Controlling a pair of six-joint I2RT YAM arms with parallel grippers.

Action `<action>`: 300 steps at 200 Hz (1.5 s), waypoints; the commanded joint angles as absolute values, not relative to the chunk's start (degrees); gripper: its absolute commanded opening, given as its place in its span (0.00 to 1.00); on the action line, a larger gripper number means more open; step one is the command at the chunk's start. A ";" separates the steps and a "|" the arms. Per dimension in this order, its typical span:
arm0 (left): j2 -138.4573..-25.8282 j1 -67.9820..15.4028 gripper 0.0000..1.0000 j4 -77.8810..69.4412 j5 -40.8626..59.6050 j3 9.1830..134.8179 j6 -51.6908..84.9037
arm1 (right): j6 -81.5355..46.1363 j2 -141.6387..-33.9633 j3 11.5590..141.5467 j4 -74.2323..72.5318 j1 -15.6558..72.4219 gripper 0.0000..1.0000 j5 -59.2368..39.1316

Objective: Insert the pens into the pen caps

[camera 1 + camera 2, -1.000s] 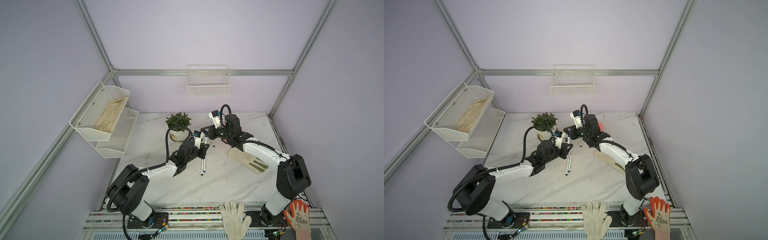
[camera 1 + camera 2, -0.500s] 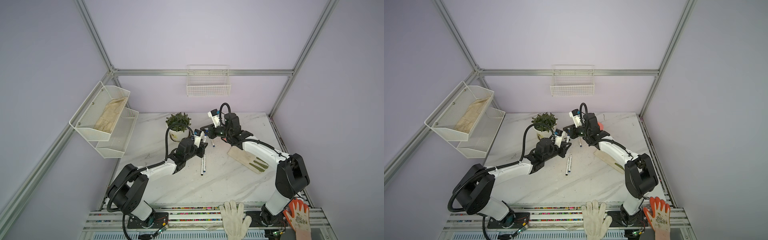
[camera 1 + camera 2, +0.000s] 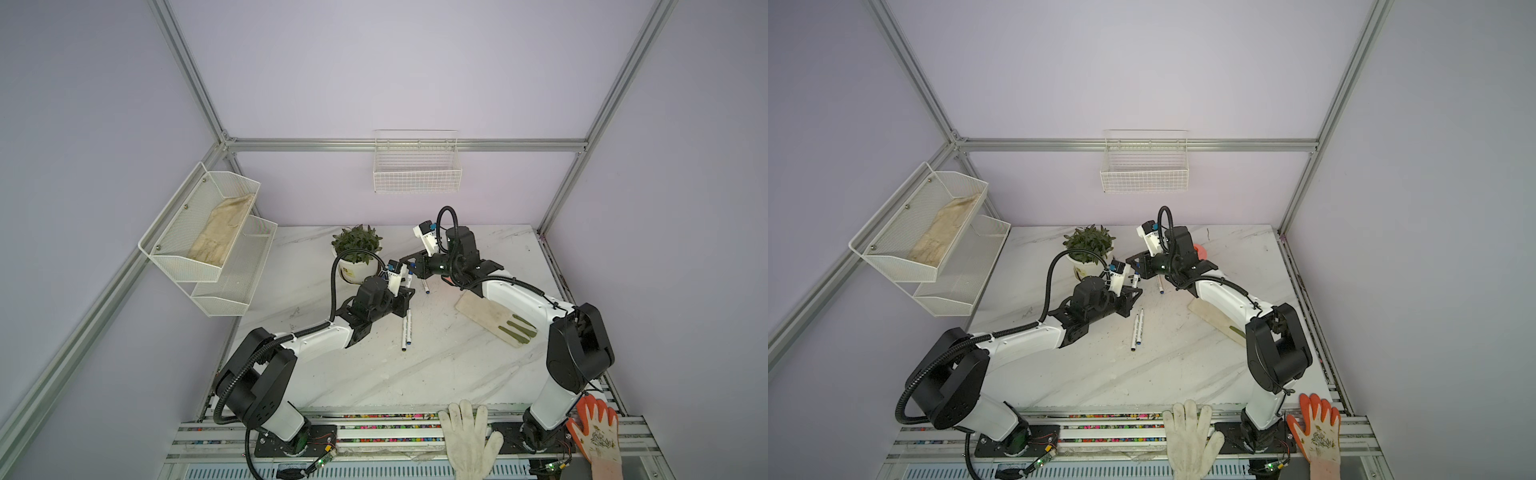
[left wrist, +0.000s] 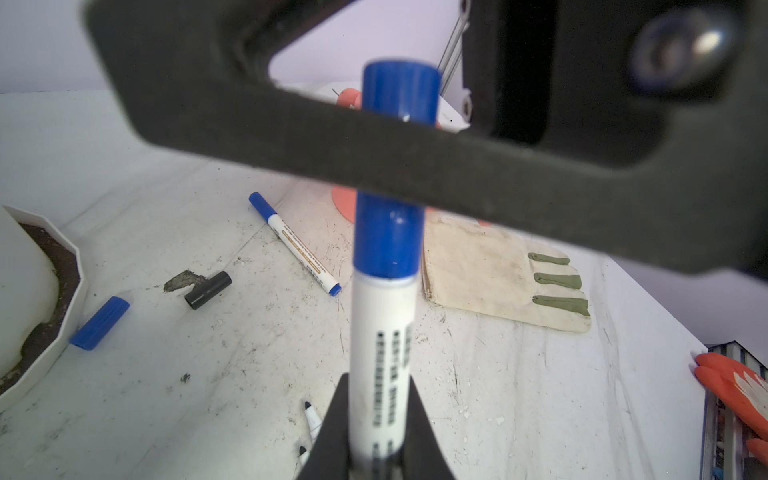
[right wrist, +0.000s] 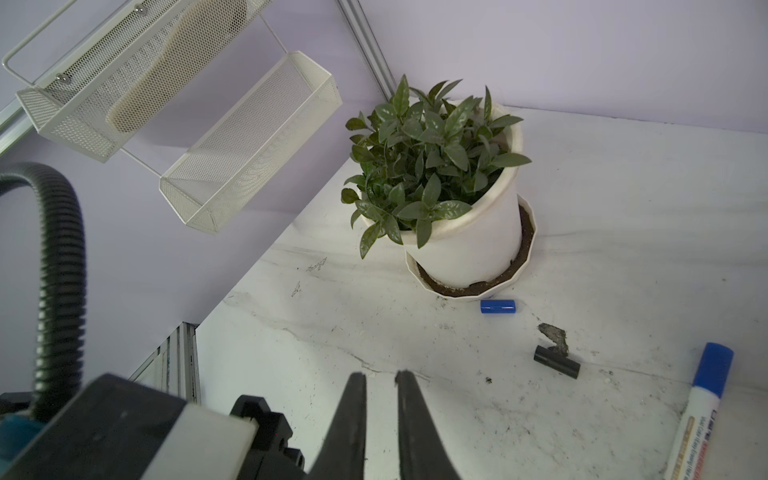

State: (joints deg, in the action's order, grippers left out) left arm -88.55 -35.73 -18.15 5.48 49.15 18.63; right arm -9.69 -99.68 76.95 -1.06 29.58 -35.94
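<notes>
While my left gripper (image 4: 378, 380) is clenched on the white barrel of a marker pen (image 4: 384, 324), the blue cap (image 4: 390, 232) on its tip runs behind the dark body of my right gripper (image 5: 380, 376). That gripper's jaws are pressed almost together. I cannot tell whether it touches the cap.

Findings, risk:
- The two grippers are crowded. A sideways move by either arm could lever the pen askew in my grip or pull the cap loose.
- Two uncapped pens (image 3: 406, 332) lie side by side just below my left gripper, so a careless descent would scatter them.
- The black cap (image 5: 557, 362) touches a debris scrap (image 5: 553, 334), and a grasp there may take both.
- The loose blue cap (image 5: 497, 306) lies beside the potted plant (image 5: 436, 166), leaving little finger room.

Pose: my left arm reaches forward to mid-table with the pen tilted up and away. My right arm reaches across toward the plant, above the table (image 3: 1183, 374).
</notes>
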 commanded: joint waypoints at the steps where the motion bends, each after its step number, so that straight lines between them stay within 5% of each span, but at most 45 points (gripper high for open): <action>1: -84.03 -26.40 0.00 -35.68 -19.26 56.17 25.98 | -7.70 -101.77 71.73 19.16 28.14 0.00 -41.74; 97: -87.99 -17.32 0.00 -40.24 -13.86 62.11 32.80 | -1.34 -103.27 71.37 25.53 32.34 0.00 -37.47; 159: -88.59 -17.49 0.00 -39.64 -10.11 62.09 32.29 | -9.20 -102.34 68.73 17.62 23.47 0.00 -46.78; 300: -98.31 -19.20 0.00 -40.35 -16.63 72.89 25.95 | -2.41 -104.19 71.35 23.90 31.65 0.00 -40.16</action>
State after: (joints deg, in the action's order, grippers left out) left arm -100.05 -30.70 -19.16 16.51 57.06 16.36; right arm -5.43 -103.46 76.77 -1.80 28.29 -30.59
